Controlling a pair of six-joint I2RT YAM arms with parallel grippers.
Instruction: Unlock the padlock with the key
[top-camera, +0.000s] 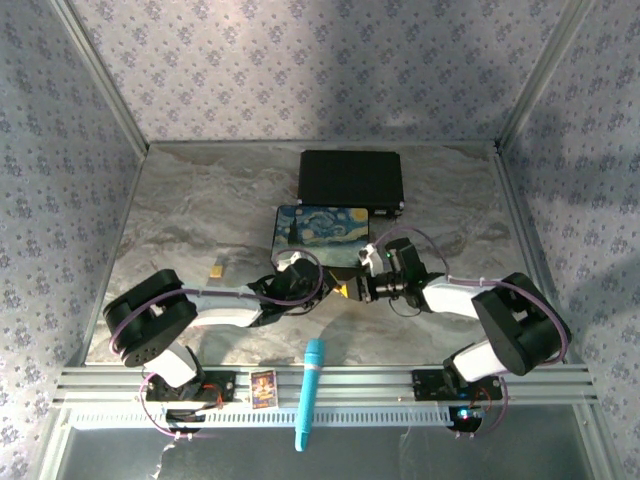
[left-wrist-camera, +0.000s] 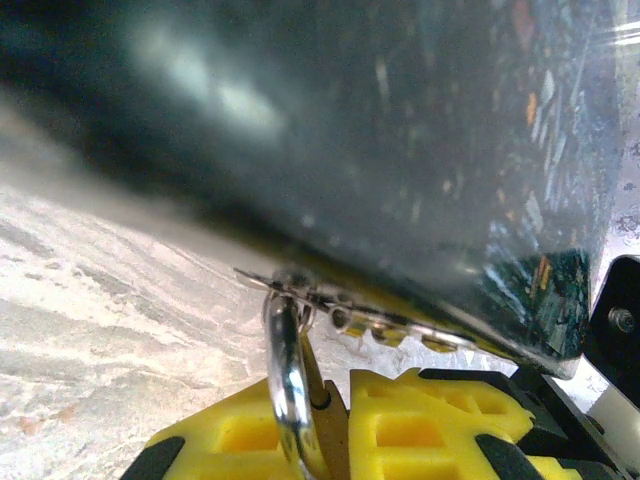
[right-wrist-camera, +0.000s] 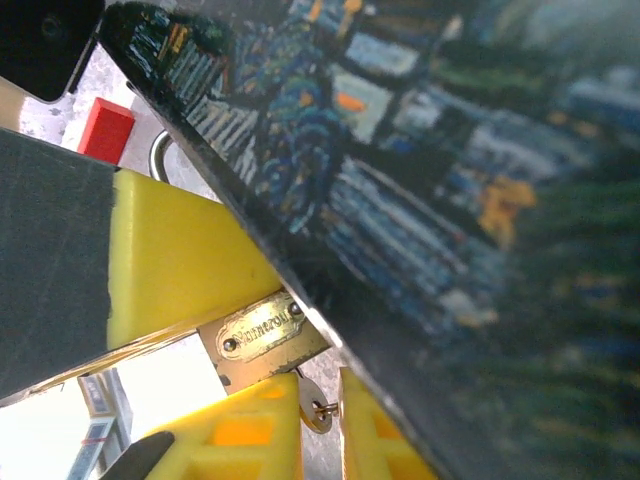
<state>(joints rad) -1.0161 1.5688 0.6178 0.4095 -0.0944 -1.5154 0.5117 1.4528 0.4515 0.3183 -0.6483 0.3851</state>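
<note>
The brass padlock (right-wrist-camera: 262, 335) hangs by its silvery shackle (left-wrist-camera: 284, 385) from the hasp (left-wrist-camera: 400, 328) on the painted box (top-camera: 320, 232) at its near edge. My left gripper (left-wrist-camera: 325, 400) is shut on the padlock body, one yellow finger on each side. The small silvery key (right-wrist-camera: 314, 411) sticks out of the padlock's underside. My right gripper (right-wrist-camera: 322, 380) is part open at the key's round head, which lies face-on between the yellow fingers. From above, both grippers (top-camera: 344, 290) meet just in front of the box.
The painted box wall (right-wrist-camera: 430, 200) looms close beside both grippers. A black case (top-camera: 350, 180) sits behind the box. A small yellow block (top-camera: 216, 267) lies to the left. A blue pen-like stick (top-camera: 310, 395) and a card (top-camera: 263, 388) rest on the near rail.
</note>
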